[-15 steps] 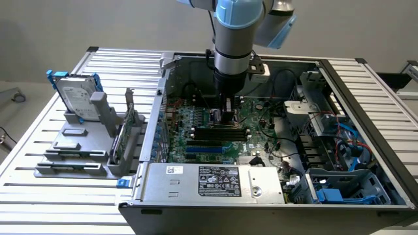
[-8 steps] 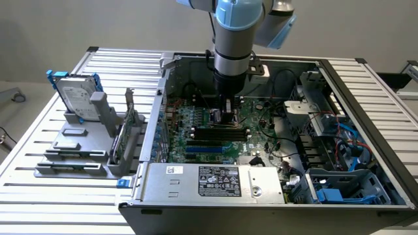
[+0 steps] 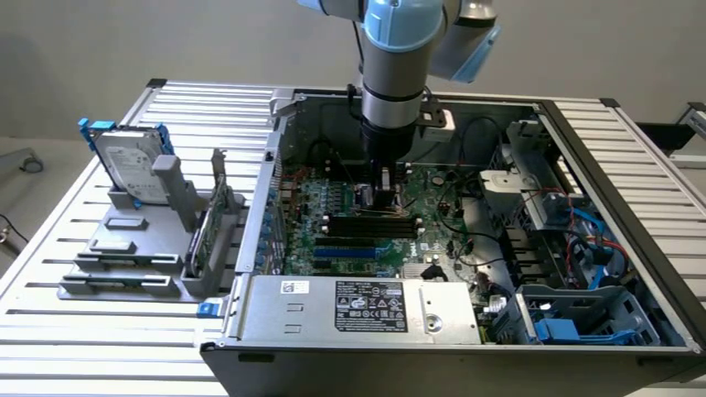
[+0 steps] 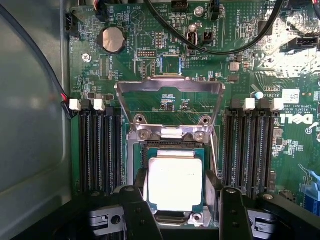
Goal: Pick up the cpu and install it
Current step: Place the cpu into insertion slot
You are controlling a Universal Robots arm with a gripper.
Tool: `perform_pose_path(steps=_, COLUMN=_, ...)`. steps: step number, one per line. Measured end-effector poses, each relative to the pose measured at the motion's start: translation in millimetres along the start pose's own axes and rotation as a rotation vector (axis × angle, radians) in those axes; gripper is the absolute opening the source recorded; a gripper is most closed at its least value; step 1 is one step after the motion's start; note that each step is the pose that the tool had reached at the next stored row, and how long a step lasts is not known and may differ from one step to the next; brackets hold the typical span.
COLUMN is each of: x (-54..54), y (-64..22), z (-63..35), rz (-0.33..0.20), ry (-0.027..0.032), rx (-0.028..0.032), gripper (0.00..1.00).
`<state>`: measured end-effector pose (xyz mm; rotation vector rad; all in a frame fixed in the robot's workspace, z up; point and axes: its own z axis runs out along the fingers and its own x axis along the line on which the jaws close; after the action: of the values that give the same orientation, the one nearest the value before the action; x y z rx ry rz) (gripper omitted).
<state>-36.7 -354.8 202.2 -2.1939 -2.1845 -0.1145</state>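
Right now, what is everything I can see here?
table: one, silver slats, under everything.
computer case: one, dark, open on the table.
hard drive: one, silver with blue brackets, exterior view's left, outside the case.
motherboard: one, green, inside the case.
cpu: one, silver-grey, over the motherboard.
memory slots: two banks, black, flanking the cpu.
robot arm: one, grey and blue, reaching into the case.
gripper: one, black, shut on the cpu.

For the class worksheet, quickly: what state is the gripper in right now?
The gripper: fingers closed on two sides of the cpu, holding it.
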Motion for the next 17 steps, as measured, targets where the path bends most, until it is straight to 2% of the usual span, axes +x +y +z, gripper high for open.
perform_pose_path(steps=14, x=3.1, y=-0.1, z=2.5, rz=0.000, ry=-0.0020, rx=0.0000, gripper=0.54)
perform_pose_path(steps=17, x=4.0, y=-0.1, z=3.2, rz=0.000, ry=-0.0043, rx=0.0000, gripper=0.54)
